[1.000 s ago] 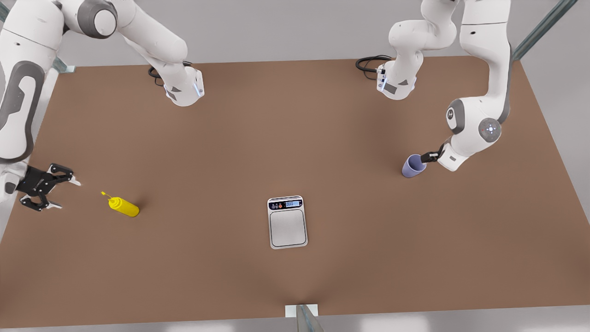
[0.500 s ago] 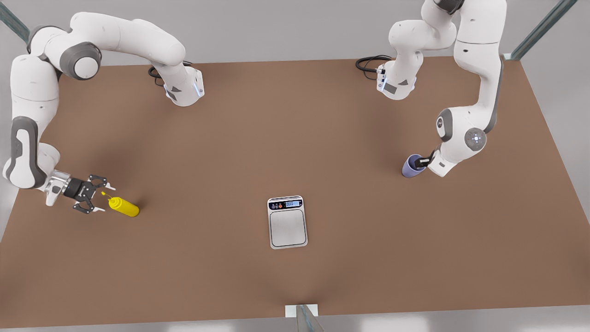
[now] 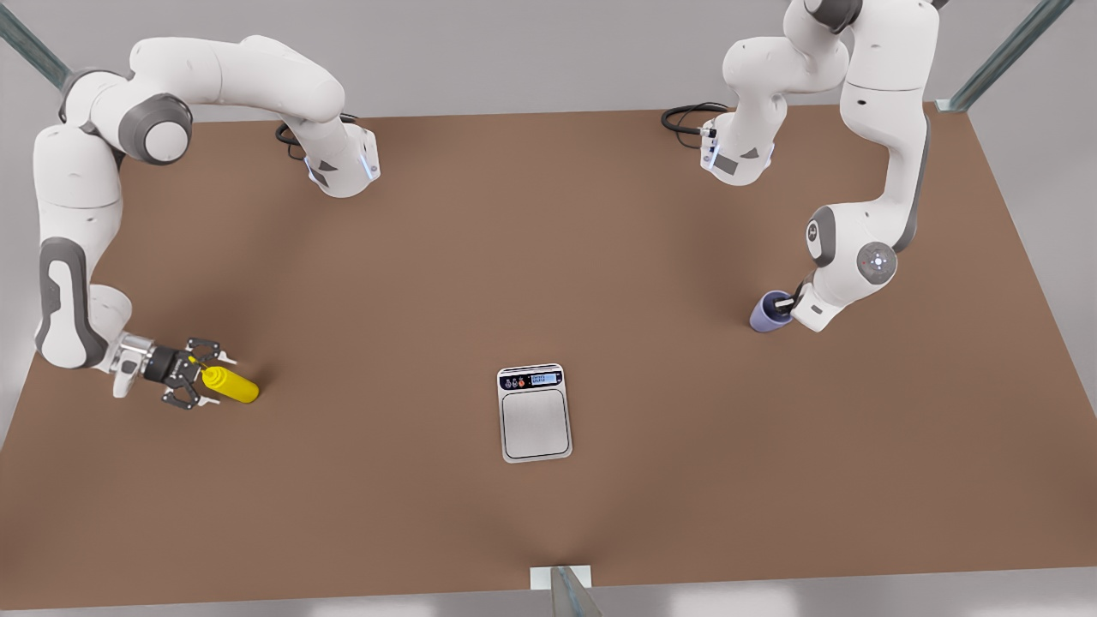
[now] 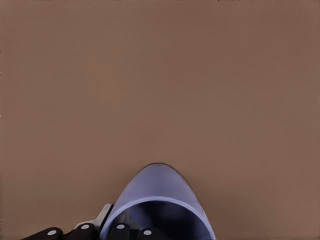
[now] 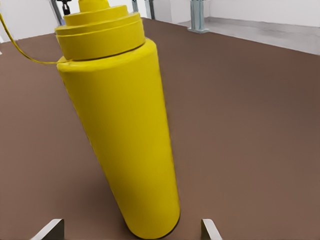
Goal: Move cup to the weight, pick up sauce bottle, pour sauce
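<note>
On the brown table (image 3: pixel 548 257) the sauce bottle (image 3: pixel 230 385) stands near the front view's left edge, plain yellow with no label or writing on its body in the right wrist view (image 5: pixel 120 125), its ribbed cap uppermost and a thin yellow line running off from the cap. The right pincer (image 3: pixel 195 377) sits at the bottle's nozzle end with its fingers spread wide on either side of the bottle; the two pale fingertips (image 5: pixel 50 229) flank its base with clear gaps, so nothing is gripped. At the front view's right the left pincer (image 3: pixel 784 302) is at the rim of the cup (image 3: pixel 769 312), a lavender-blue tumbler standing on the table; in the left wrist view the cup (image 4: pixel 160 200) shows one dark finger inside the rim and one outside against the wall, closed on the rim. The weight (image 3: pixel 535 413) lies flat near the table's middle, well apart from both cup and bottle, its plate bare; its black strip carries small buttons and a pale blue screen whose digits are too small to read.
</note>
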Robot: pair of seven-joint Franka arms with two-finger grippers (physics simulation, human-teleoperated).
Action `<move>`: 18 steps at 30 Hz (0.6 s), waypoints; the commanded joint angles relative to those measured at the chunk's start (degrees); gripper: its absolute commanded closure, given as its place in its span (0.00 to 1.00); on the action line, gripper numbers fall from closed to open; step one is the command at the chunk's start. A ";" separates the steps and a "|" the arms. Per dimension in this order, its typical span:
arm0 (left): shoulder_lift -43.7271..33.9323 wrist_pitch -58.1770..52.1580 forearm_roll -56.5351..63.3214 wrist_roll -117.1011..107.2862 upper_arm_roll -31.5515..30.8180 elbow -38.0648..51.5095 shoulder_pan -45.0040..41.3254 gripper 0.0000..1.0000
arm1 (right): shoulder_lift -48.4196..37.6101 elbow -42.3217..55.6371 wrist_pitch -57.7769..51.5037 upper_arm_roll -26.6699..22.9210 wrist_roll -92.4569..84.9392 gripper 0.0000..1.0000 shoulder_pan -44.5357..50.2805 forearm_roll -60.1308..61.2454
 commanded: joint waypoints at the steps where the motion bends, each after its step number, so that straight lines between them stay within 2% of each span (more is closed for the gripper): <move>1: -0.07 -0.01 -0.47 0.00 -0.01 0.02 -0.01 0.79 | 0.06 0.00 0.04 0.27 0.00 0.00 -0.01 0.01; 11: -0.33 0.87 -4.25 -0.88 -0.80 1.60 -0.89 0.79 | 0.67 0.09 -0.31 1.76 0.00 0.00 0.69 0.10; 13: -0.42 0.52 -4.34 -2.99 -1.24 2.57 -1.24 0.79 | 0.76 0.17 -0.22 1.76 0.00 0.14 0.78 0.36; 14: -0.42 0.43 -4.34 -3.96 -2.03 2.92 -1.33 0.79 | 0.76 0.17 -0.31 1.76 0.00 0.14 0.78 0.36; 16: -0.60 0.43 -5.57 -5.80 -4.14 3.80 -1.50 0.79 | 0.76 0.26 -0.22 1.76 0.00 0.30 0.78 0.36; 18: -0.07 0.34 -5.75 -10.99 -5.55 5.38 -3.70 0.79 | 0.76 0.44 -0.40 1.76 0.00 0.34 0.78 0.36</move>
